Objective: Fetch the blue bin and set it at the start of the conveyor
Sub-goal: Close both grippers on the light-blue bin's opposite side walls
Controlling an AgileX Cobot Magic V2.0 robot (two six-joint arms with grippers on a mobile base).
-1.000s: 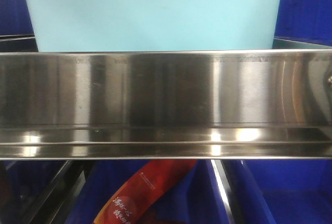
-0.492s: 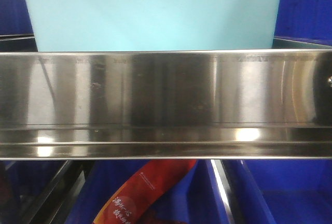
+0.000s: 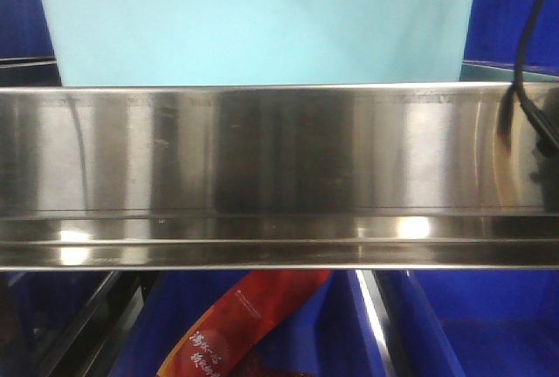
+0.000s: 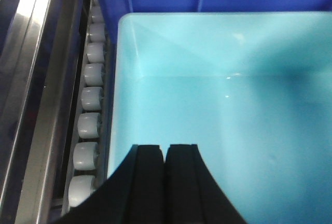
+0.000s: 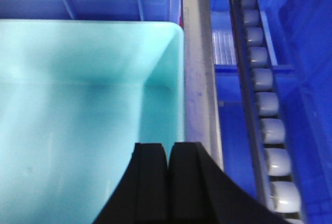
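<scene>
1. Exterior front-facing view is showing the pale turquoise rectangular plastic bin (image 3: 262, 28) sitting on the upper shelf level, right behind the broad shiny stainless-steel shelf rail (image 3: 262, 167), which is hiding its base
2. Dark royal-blue plastic crates (image 3: 515, 10) are flanking the bin on both sides. More are lying below the rail, where a red printed packet (image 3: 240, 325) is poking up from one of them
3. A thin black cable (image 3: 521, 45) is hanging down at the right edge and crossing the top of the rail
4. In the left wrist view, the left gripper (image 4: 166, 149) is hovering over the near left part of the bin's inside. Its black fingers are pressing together with only a hairline seam between them, pinching nothing (whether they are touching the plastic cannot be told)
5. A row of white plastic rollers (image 4: 88, 120) is running along the outside of the bin's left wall, between it and a steel rail
6. In the right wrist view, the right gripper (image 5: 168, 146) is hanging near the bin's right wall, its fingers likewise pressing together on nothing
7. A steel strip (image 5: 199, 94) is lying just beside that wall, and another line of pale rollers (image 5: 267, 115) is running beyond it among dark blue crates
</scene>
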